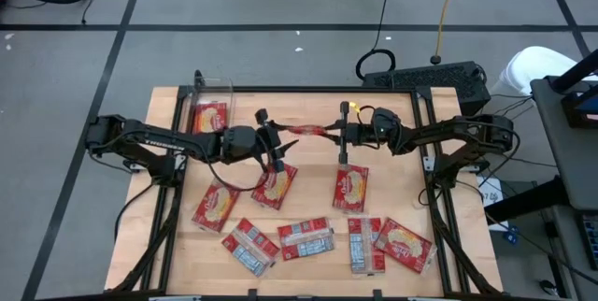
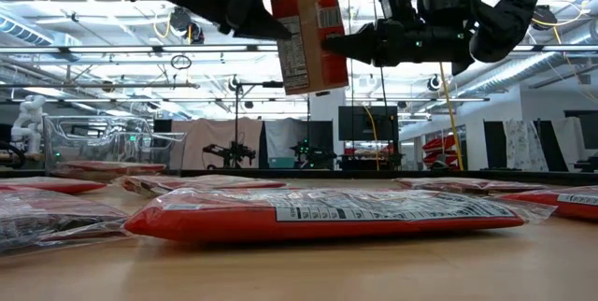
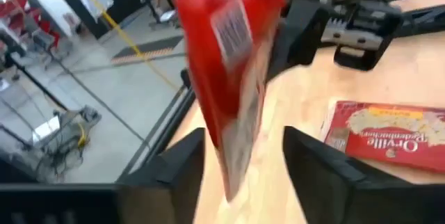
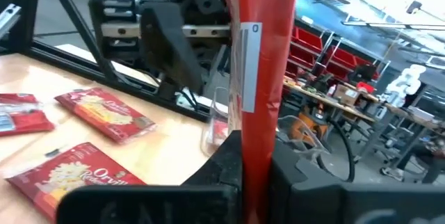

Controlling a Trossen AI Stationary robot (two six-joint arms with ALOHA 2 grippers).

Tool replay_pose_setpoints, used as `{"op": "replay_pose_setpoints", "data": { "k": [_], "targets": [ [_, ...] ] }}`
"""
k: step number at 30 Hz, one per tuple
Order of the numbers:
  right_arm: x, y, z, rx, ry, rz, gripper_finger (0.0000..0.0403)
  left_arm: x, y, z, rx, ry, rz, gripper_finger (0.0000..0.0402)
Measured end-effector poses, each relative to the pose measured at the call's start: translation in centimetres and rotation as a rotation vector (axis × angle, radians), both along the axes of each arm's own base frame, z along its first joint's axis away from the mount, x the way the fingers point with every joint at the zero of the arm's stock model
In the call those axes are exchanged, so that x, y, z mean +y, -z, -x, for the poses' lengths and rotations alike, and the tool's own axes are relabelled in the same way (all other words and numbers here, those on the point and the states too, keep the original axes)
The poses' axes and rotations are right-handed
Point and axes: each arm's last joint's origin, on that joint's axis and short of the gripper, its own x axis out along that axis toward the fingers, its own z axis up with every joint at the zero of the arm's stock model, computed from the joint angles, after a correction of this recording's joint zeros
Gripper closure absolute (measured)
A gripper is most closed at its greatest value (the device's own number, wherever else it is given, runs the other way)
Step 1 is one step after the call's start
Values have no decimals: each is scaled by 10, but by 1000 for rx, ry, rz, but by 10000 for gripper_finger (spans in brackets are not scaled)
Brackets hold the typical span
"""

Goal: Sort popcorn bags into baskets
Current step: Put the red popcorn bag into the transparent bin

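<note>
Red popcorn bag (image 2: pixel 327 215) lying frontmost, right gripper (image 4: pixel 255 156) clamped on raised bag (image 2: pixel 308 35), left gripper (image 3: pixel 243 161) apart around it

free: bare table (image 1: pixel 308 109) along far edge | blocked: packets (image 1: pixel 308 238) crowd near half; basket (image 1: pixel 210 109) fills far-left corner

popcorn bags (image 1: pixel 305 240): seven flat on table | one (image 2: pixel 308 35) aloft upright | one in clear basket (image 1: pixel 211 95)
</note>
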Motion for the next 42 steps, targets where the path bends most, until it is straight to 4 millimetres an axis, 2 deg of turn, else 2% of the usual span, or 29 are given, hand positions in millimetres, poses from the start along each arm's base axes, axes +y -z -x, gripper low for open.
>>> {"op": "replay_pose_setpoints", "data": {
  "k": [4, 8, 14, 27, 31, 35, 42],
  "targets": [
    [-1, -3, 1, -33, -4, 3, 396, 6, 1, -1, -15, -11, 37, 168],
    [2, -8, 1, -73, -105, -16, 388, 10, 7, -6, -21, 21, 48, 174],
    [4, -12, 1, -109, -142, -32, 391, 10, 6, -19, -119, 156, 2, 213],
    [5, -13, 1, -118, -145, -30, 390, 5, -1, -20, -170, 186, -95, 317],
    [5, -13, 1, -118, -143, -28, 390, 5, -1, -20, -173, 183, -85, 332],
    [5, -12, 1, -115, -142, -27, 390, 4, -1, -20, -177, 170, -71, 321],
    [5, -10, 1, -93, -142, -35, 390, -2, -2, -16, -141, 150, -66, 247]
  ]
}}
